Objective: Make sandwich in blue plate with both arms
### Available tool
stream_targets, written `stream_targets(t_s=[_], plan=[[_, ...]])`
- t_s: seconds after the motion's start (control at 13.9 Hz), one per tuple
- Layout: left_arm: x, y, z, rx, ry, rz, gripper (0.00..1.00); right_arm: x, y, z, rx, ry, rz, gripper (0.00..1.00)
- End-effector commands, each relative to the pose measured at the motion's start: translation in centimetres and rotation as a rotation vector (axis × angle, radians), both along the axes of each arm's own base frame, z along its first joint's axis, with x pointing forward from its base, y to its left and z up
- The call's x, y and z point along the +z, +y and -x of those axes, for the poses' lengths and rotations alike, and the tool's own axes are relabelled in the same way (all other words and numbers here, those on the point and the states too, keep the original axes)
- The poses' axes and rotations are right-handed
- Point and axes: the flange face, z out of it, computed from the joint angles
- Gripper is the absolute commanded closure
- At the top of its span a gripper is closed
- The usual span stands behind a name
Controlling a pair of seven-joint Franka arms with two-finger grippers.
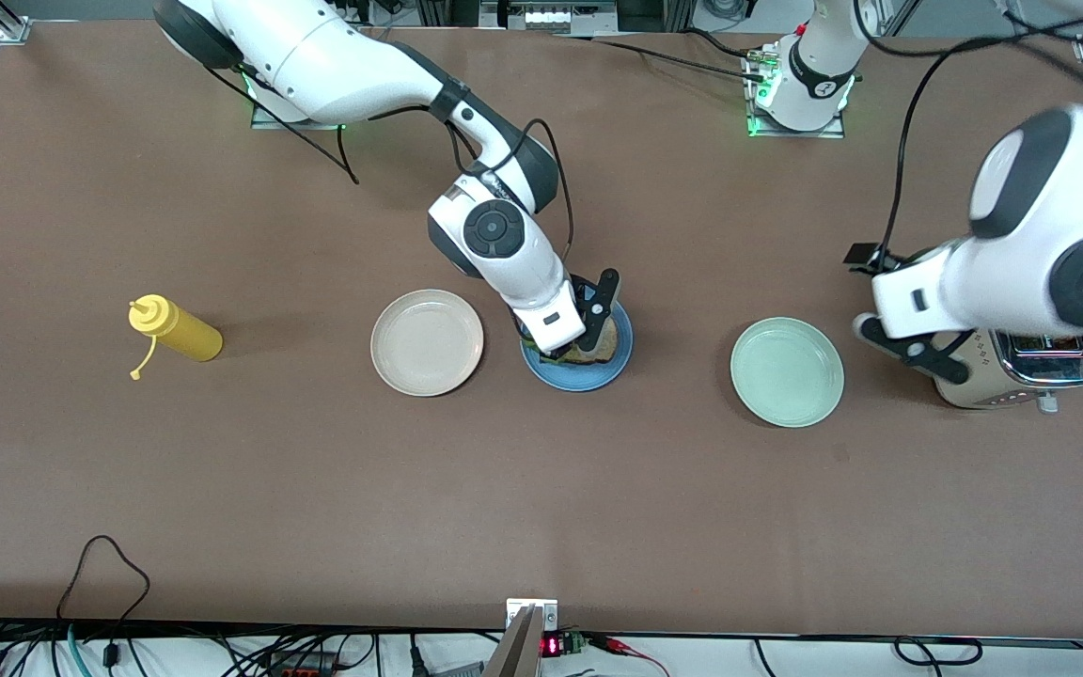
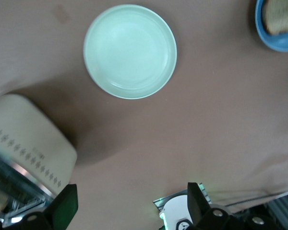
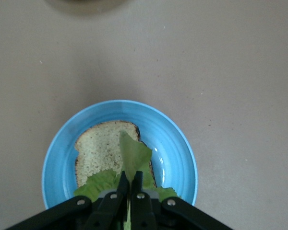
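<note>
Front view: right gripper [image 1: 587, 331] is sitting low over the blue plate [image 1: 615, 369], which is lying between the cream plate [image 1: 427, 341] and the mint plate [image 1: 787, 371]; left gripper [image 1: 908, 346] is moving high up beside the toaster [image 1: 1035, 369], and a yellow squeeze bottle [image 1: 175, 329] is lying toward the right arm's end of the table [image 1: 541, 508]. Left wrist view: jaws are standing spread, holding nothing, over bare table near the mint plate [image 2: 129, 51] and toaster [image 2: 26, 148]. Right wrist view: jaws are pressed together, pinching the lettuce leaf [image 3: 132, 160] over one toast slice [image 3: 103, 151] lying in the blue plate [image 3: 175, 143].
</note>
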Motion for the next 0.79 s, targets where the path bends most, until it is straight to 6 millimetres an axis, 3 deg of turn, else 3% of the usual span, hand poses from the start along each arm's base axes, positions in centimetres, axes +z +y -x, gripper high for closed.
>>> stream_targets(t_s=[0.0, 0.07, 0.14, 0.36, 0.43, 0.58, 0.72], plan=[[5.2, 0.5, 1.7, 0.136, -0.105, -0.052, 0.00, -1.0, 0.9, 0.2, -0.013, -0.016, 0.017, 0.93], [6.8, 2.1, 2.0, 0.252, -0.164, -0.062, 0.00, -1.2, 1.3, 0.5, -0.025, -0.014, 0.016, 0.64], [7.4, 2.7, 2.8, 0.327, -0.190, -0.070, 0.00, -1.1, 1.3, 0.4, -0.039, -0.019, 0.009, 0.01], [7.2, 5.2, 3.7, 0.401, -0.317, -0.042, 0.00, 0.9, 0.9, -0.1, -0.041, -0.044, 0.007, 0.00], [8.0, 6.0, 4.9, 0.446, -0.342, 0.034, 0.00, 1.7, 0.9, -0.2, -0.048, -0.049, -0.002, 0.00], [8.4, 6.1, 6.3, 0.443, -0.354, 0.076, 0.00, 2.9, 0.1, -1.0, -0.060, -0.060, -0.007, 0.00], [8.1, 6.9, 6.2, 0.419, -0.333, 0.076, 0.00, 6.8, -2.4, -3.0, -0.103, -0.074, -0.004, 0.00]])
